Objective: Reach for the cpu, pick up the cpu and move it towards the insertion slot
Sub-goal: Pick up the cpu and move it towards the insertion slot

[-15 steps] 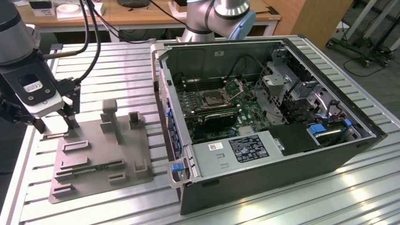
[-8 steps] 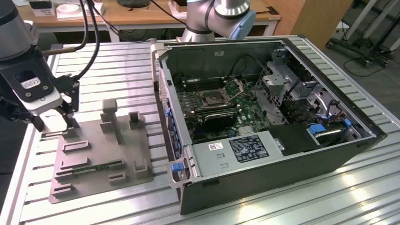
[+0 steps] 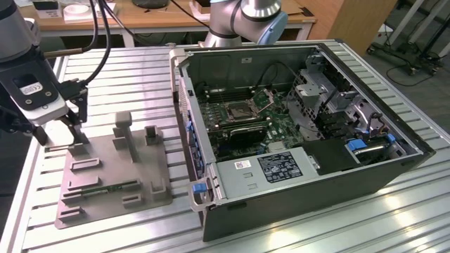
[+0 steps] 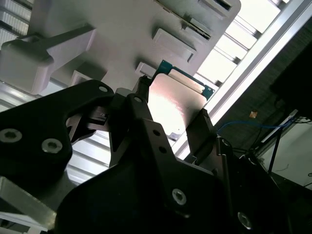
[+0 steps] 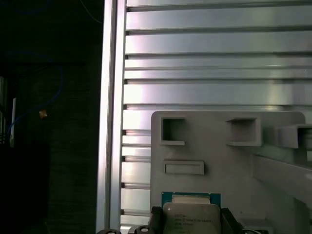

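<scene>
silver cpu, grey holder

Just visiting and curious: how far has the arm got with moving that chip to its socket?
The reach looks done: the gripper is at the grey tray, closed against two sides of the cpu. Whether it is lifted, I cannot tell. The carry remains: the insertion slot inside the computer case sits away toward the exterior view's right.

On the table, a plate lies at the exterior view's left and a computer case at its right, with the insertion slot inside. Over the plate's far corner, the cpu sits between the 2 fingers of the gripper.
</scene>
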{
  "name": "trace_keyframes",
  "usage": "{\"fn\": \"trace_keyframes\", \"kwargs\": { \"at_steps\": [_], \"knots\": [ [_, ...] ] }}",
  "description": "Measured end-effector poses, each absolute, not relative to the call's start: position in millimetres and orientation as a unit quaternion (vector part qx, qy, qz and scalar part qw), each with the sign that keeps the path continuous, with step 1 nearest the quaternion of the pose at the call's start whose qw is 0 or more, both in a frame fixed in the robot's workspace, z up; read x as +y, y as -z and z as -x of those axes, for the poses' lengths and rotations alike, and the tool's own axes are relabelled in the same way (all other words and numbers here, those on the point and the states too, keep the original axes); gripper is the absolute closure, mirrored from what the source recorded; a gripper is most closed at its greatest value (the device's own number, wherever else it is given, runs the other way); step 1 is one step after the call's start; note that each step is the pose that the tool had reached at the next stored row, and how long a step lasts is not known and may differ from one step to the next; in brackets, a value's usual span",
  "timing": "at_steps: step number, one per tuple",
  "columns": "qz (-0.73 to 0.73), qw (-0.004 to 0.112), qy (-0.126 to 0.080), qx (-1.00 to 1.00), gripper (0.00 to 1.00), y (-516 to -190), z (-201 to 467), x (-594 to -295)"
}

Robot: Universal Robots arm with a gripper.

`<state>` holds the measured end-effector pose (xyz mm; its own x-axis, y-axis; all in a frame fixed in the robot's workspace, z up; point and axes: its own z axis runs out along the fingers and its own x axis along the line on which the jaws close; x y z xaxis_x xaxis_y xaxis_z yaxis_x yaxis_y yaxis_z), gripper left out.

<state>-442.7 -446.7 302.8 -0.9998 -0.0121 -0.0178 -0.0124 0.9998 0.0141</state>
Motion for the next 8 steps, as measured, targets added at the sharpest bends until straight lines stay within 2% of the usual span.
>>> {"fn": "trace_keyframes", "kwargs": {
  "at_steps": [8],
  "knots": [
    [0.006, 0.009, -0.007, 1.000, 0.45, -310.2, 442.7, -446.7]
  ]
}}
